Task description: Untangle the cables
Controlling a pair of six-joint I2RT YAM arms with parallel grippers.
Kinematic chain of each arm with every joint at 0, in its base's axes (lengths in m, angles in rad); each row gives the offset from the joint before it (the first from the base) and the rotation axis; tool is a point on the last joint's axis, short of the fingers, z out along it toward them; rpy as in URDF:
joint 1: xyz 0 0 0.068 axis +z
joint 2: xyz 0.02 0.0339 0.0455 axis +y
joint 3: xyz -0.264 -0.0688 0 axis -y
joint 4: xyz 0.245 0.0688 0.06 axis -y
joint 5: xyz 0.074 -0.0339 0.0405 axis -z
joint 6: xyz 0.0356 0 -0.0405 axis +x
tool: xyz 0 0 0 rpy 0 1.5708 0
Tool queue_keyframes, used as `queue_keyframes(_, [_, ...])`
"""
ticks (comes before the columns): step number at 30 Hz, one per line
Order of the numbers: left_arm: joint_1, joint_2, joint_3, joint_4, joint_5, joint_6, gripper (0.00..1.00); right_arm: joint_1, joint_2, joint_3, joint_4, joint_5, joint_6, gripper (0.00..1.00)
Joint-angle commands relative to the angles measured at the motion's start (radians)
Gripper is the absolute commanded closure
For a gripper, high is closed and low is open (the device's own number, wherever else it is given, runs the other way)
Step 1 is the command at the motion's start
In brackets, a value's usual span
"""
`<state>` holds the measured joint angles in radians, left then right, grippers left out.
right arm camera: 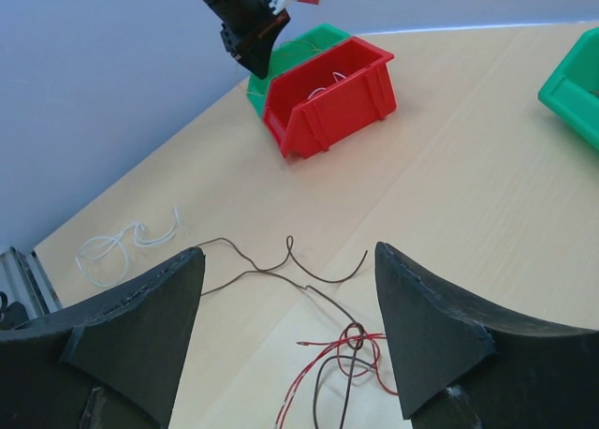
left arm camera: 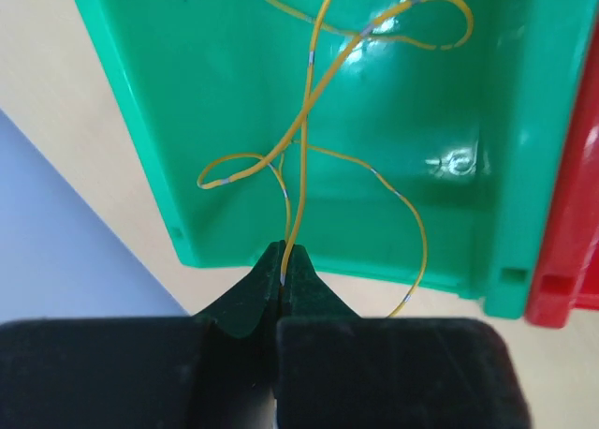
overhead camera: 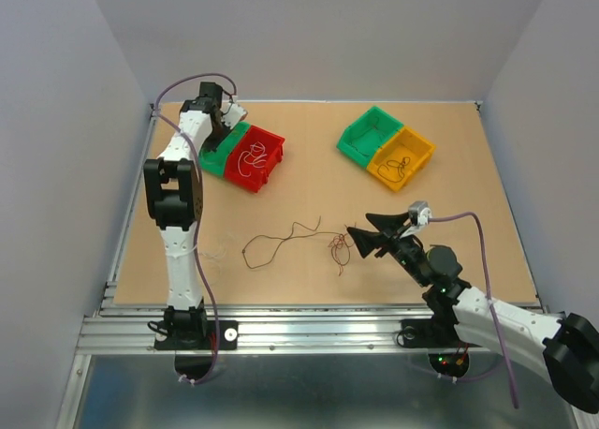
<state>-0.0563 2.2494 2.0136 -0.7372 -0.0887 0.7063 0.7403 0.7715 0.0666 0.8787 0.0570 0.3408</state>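
My left gripper is pinched shut on a yellow wire and holds it over the green bin at the far left, beside the red bin. The wire's loops hang inside the bin, and one end shows past its wall. My right gripper is wide apart and holds nothing. It sits well above the near middle of the table, with the unsorted wires just ahead of it.

What remains is a brown wire snaking off to the left and a small knot where a red wire loops round a dark strand. A white wire lies further left, apart from the rest.

I expect these wires to weigh almost nothing, to be springy and to keep their curl. They will probably slip out of the pads unless I pinch squarely, and pulling one is likely to drag its neighbour along. I'd take the red wire on a free loop just outside the knot, because squeezing the knot itself would probably tighten it. Then I'd lift slowly so the dark strand can slide free. The wires lie flat on the table, so the fingertips have to come right down to the surface to catch one.
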Motion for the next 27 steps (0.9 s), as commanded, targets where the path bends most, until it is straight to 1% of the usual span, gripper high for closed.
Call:
queue_keyframes(1, [-0.020,0.025,0.085,0.005,-0.037,-0.030,1.00,0.004,-0.026,-0.042,0.026,0.020,0.001,0.22])
queue_keyframes(5, [-0.033,0.087,0.131,0.028,-0.013,-0.041,1.00,0.005,-0.029,-0.042,0.025,0.018,0.004,0.22])
queue_keyframes(7, [-0.034,0.099,0.125,0.054,0.016,-0.048,1.00,0.004,-0.029,-0.044,0.025,0.018,0.004,0.22])
queue_keyframes(10, [-0.033,0.099,0.068,0.131,0.046,-0.065,1.00,0.004,-0.029,-0.044,0.025,0.018,0.006,0.22])
queue_keyframes(11, [-0.033,0.087,0.015,0.191,0.056,-0.068,1.00,0.004,-0.028,-0.044,0.025,0.018,0.007,0.22])
queue_keyframes(13, [-0.033,0.078,-0.039,0.248,0.079,-0.074,1.00,0.004,-0.029,-0.045,0.025,0.018,0.006,0.22])
queue_keyframes(15, [-0.033,0.081,-0.047,0.259,0.084,-0.082,1.00,0.004,-0.028,-0.044,0.025,0.017,0.007,0.22])
queue_keyframes(16, [-0.030,0.079,-0.049,0.265,0.128,-0.090,1.00,0.004,-0.029,-0.044,0.023,0.015,0.007,0.22])
queue_keyframes(17, [-0.028,0.075,-0.062,0.274,0.142,-0.094,1.00,0.004,-0.031,-0.042,0.023,0.017,0.006,0.22])
queue_keyframes(18, [-0.025,0.065,-0.075,0.288,0.153,-0.099,0.95,0.004,-0.029,-0.042,0.022,0.018,0.007,0.22])
queue_keyframes(19, [-0.019,0.040,-0.090,0.320,0.174,-0.106,0.83,0.004,-0.032,-0.042,0.022,0.017,0.007,0.22])
queue_keyframes(21, [-0.013,0.003,-0.148,0.358,0.196,-0.113,0.75,0.004,-0.029,-0.042,0.022,0.020,0.007,0.22])
queue_keyframes(22, [-0.005,-0.034,-0.168,0.395,0.214,-0.117,0.67,0.004,-0.025,-0.041,0.022,0.018,0.009,0.22])
queue_keyframes(23, [-0.002,-0.051,-0.205,0.412,0.222,-0.126,0.63,0.004,-0.021,-0.040,0.023,0.015,0.009,0.22])
queue_keyframes(27, [0.000,-0.111,-0.259,0.446,0.241,-0.131,0.57,0.004,-0.014,-0.036,0.022,0.014,0.010,0.22])
